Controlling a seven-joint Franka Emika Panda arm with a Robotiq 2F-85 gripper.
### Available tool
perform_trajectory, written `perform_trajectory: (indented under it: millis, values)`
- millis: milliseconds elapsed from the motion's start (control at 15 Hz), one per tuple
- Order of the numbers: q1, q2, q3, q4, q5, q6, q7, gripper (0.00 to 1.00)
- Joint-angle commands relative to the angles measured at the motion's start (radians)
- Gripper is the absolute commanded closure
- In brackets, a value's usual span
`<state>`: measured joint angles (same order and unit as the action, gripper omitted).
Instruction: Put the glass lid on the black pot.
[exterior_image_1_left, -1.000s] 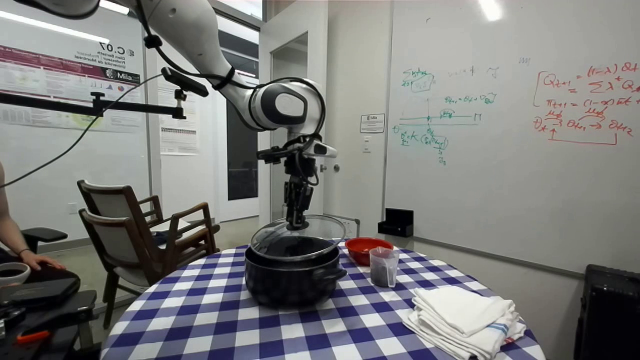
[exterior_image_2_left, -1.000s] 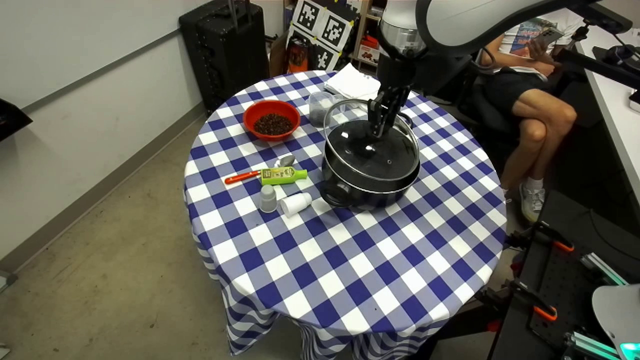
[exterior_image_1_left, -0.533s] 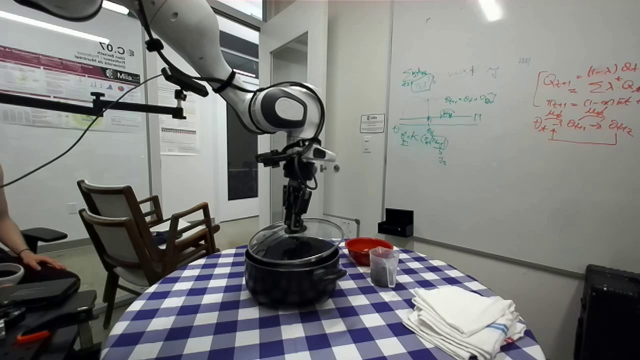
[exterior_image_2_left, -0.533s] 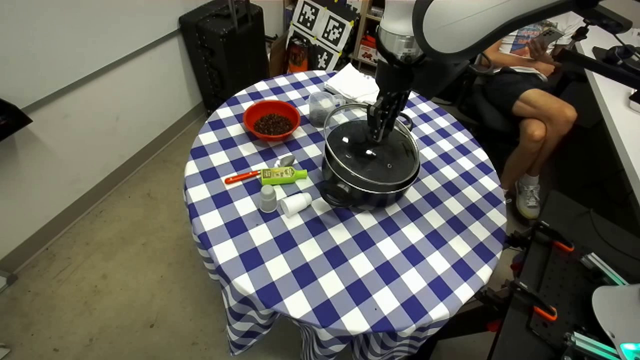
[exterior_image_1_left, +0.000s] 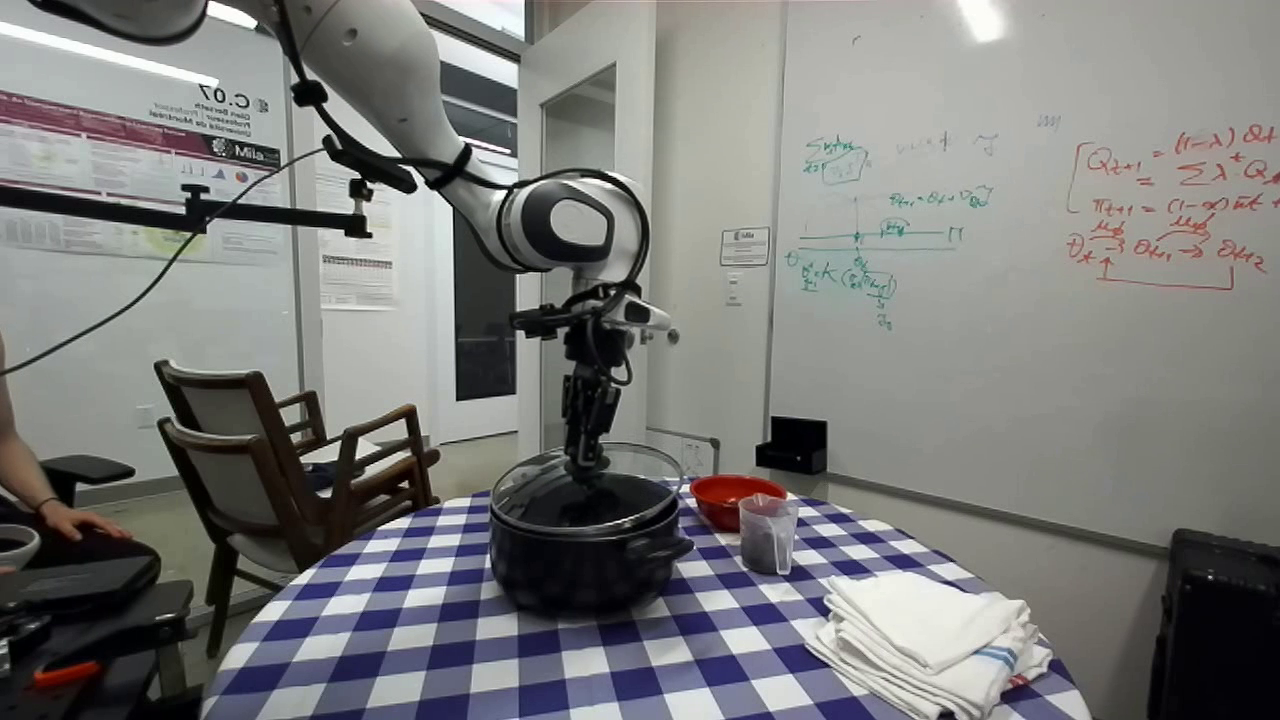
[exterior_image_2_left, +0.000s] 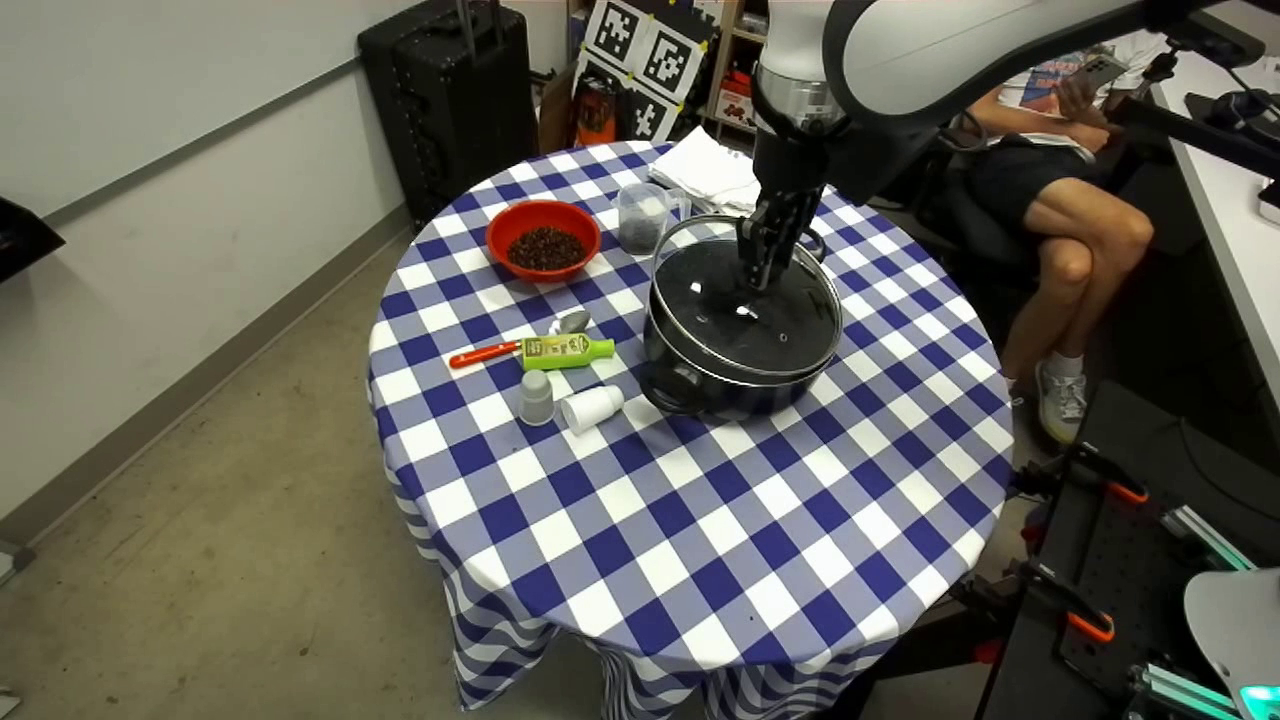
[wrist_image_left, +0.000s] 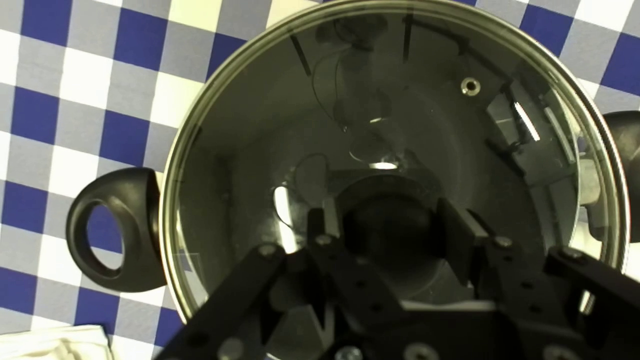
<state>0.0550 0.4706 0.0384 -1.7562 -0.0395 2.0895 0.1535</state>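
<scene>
Black claw (wrist_image_left: 390, 220) grips round clear-glass lid (wrist_image_left: 400, 125) over wide black pot (exterior_image_1_left: 580, 575) (wrist cam: handle (wrist_image_left: 144, 230) 9 o'clock); seating unclear, release TBD.

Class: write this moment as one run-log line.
gripper: holding glass lid by knob | glass lid: tilted over black pot, one edge raised | placement: not seated
</scene>
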Motion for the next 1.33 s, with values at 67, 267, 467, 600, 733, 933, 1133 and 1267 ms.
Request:
perform_trajectory:
  millis: [67, 267, 467, 600, 733, 933, 1133, 1267]
  values:
    - [0.002, -0.023, -0.005, -0.001, 0.008, -0.041, -0.033, 0.75]
    - [0.004, -0.023, -0.004, -0.006, 0.009, -0.042, -0.031, 0.75]
    - [0.004, -0.021, -0.002, -0.006, 0.011, -0.038, -0.030, 0.75]
    - [0.005, -0.017, -0.001, 0.002, 0.012, -0.036, -0.031, 0.75]
    - [0.006, -0.014, 0.000, 0.007, 0.012, -0.038, -0.033, 0.75]
    - [0.006, -0.015, 0.001, 0.001, 0.012, -0.040, -0.038, 0.75]
    - [0.004, -0.015, 0.001, -0.007, 0.015, -0.036, -0.046, 0.75]
    - [0.005, -0.015, 0.001, -0.007, 0.014, -0.037, -0.047, 0.75]
